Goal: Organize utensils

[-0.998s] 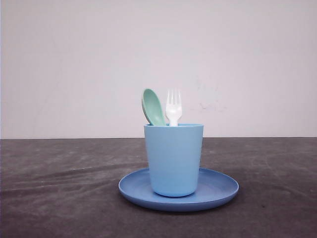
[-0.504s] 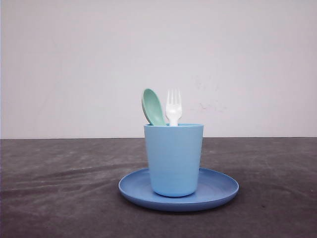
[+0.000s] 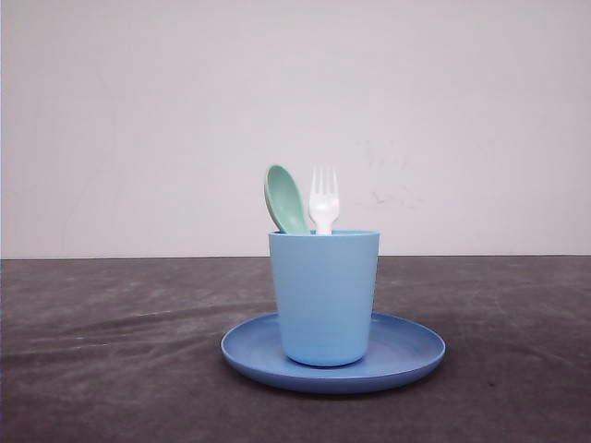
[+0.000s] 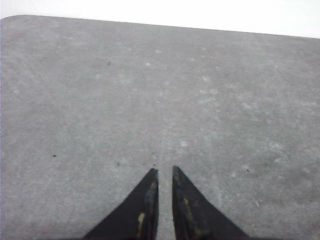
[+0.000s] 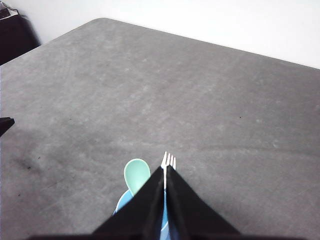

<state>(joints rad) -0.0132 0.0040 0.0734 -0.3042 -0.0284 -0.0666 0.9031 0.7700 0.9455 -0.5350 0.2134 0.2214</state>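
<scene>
In the front view, the pale mint-green spoon (image 3: pixel 286 198) and the white fork (image 3: pixel 323 198) stand upright, side by side, in a light blue cup (image 3: pixel 323 295) that rests on a round blue plate (image 3: pixel 406 355). From the right wrist view I see the spoon (image 5: pixel 136 175), the fork's tines (image 5: pixel 170 160) and a sliver of the cup (image 5: pixel 122 202) lower down past my right gripper (image 5: pixel 165 168), which is shut with nothing held. My left gripper (image 4: pixel 164 170) hovers over bare grey table, jaws nearly together with a thin slit, holding nothing.
The grey table (image 3: pixel 111 369) runs back to a white wall (image 3: pixel 138 120). In the right wrist view, a dark object (image 5: pixel 12 35) stands past the table's far corner and a small dark tip (image 5: pixel 5 124) juts in at the picture's edge.
</scene>
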